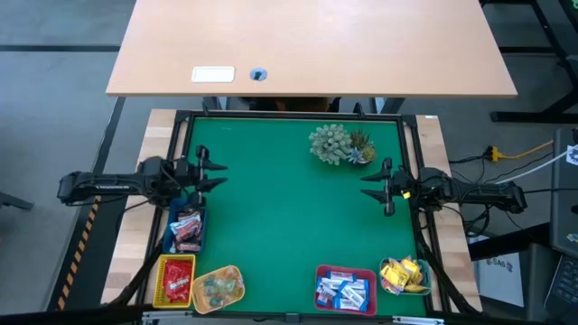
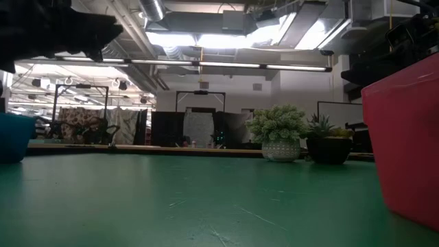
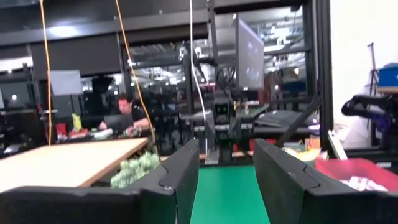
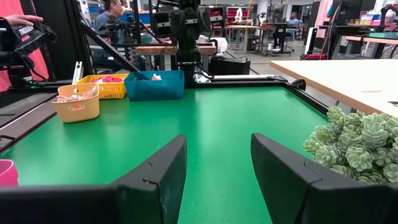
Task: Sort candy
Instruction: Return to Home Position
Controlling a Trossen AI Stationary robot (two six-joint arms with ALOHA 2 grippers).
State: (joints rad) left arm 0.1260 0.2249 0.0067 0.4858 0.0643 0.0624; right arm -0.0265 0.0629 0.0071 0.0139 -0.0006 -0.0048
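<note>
Seen from above, the two dark arms ride highest. The left claw (image 1: 219, 174) hangs over the left side of the green-matted worktop (image 1: 289, 226) and the right claw (image 1: 366, 186) over the right side, well apart and facing each other.

All the candy I can find lies in trays along the near edge:
- Dark-red wrapped candy (image 1: 187, 230) is in the blue plastic tray (image 1: 202, 236).
- Red wrapped candy (image 1: 177, 284) is in the yellow plastic tray (image 1: 161, 282).
- Clear-wrapped candy (image 1: 219, 289) is in the pale orange plastic tray (image 1: 217, 270).
- Blue-and-white wrapped candy (image 1: 345, 291) is in the red plastic tray (image 1: 318, 289).
- Yellow wrapped candy (image 1: 406, 273) is in a small tray at near right.

A spiky green plant (image 1: 339, 144) stands far right.

At mat level, the red tray's wall looms at the right and the blue tray shows at the left. No loose sweet shows between them, though this flat angle could hide one.

The left wrist view shows its fingers (image 3: 180, 180) spread with nothing between them. The right wrist view shows the same, with its fingers (image 4: 158, 180) released and empty and the plant just beside their line.

The sorting looks finished. To go home well, each arm should draw back towards its own side at its present height with the claws left released. The right arm should stay clear of the plant, and the left should stay above the blue tray.
</note>
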